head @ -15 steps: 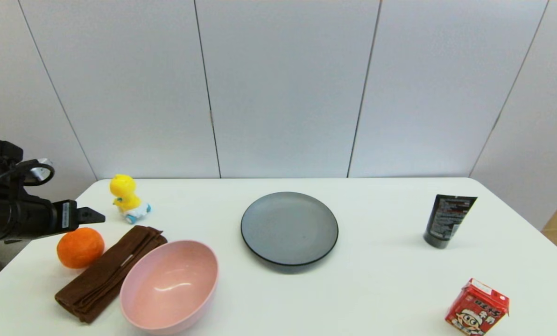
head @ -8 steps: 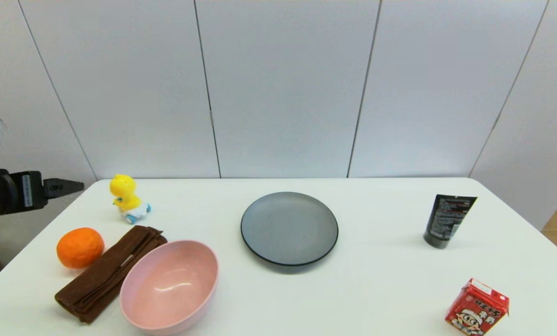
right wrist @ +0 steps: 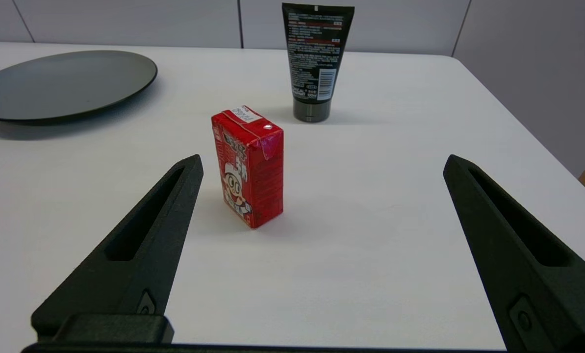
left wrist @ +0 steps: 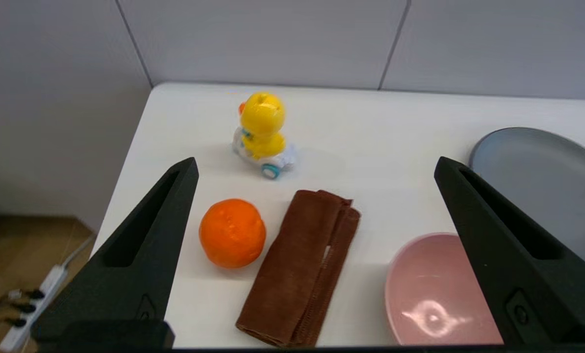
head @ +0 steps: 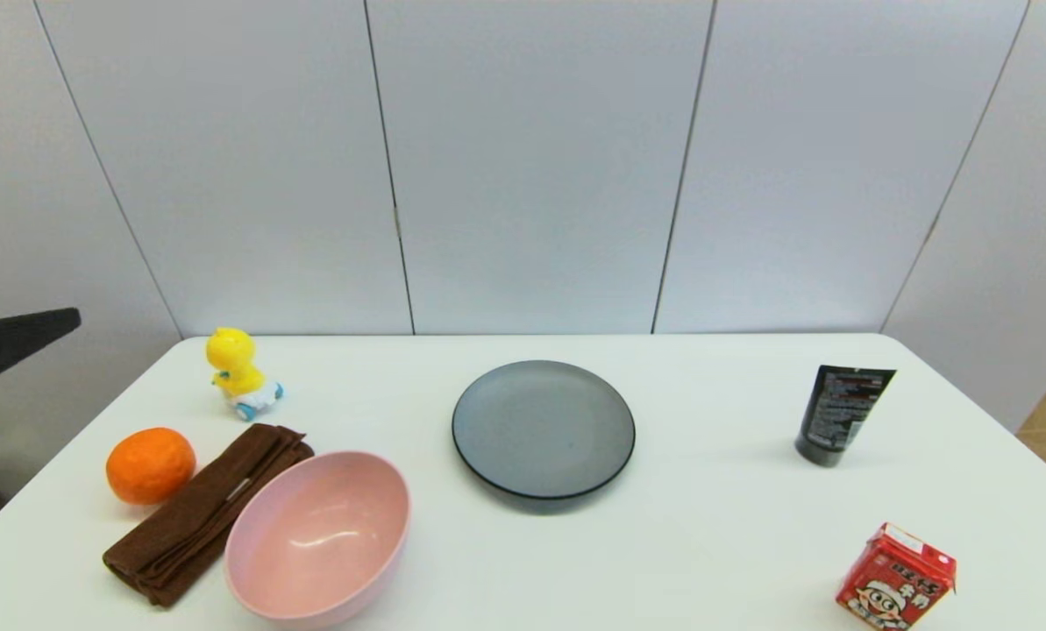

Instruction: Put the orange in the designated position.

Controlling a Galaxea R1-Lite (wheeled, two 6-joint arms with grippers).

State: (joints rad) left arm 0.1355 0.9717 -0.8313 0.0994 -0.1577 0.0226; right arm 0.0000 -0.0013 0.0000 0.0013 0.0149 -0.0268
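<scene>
The orange (head: 150,464) rests on the white table (head: 715,526) near its left edge, beside a folded brown cloth (head: 202,513). In the left wrist view the orange (left wrist: 232,233) lies below and ahead of my left gripper (left wrist: 317,164), which is open and empty, raised well clear of the fruit. Only one of its fingers (head: 14,340) shows in the head view, off the table's left side. No mark on the tabletop shows the designated position. My right gripper (right wrist: 321,162) is open and empty, low over the table's right front.
A pink bowl (head: 316,536) sits right of the cloth, a yellow toy duck (head: 238,372) behind it. A dark grey plate (head: 543,431) is mid-table. At the right stand a black tube (head: 838,414) and a red drink carton (head: 895,578).
My left gripper has lifted away from just above the orange and pulled back to the left, off the table's edge. The orange has stayed in place.
</scene>
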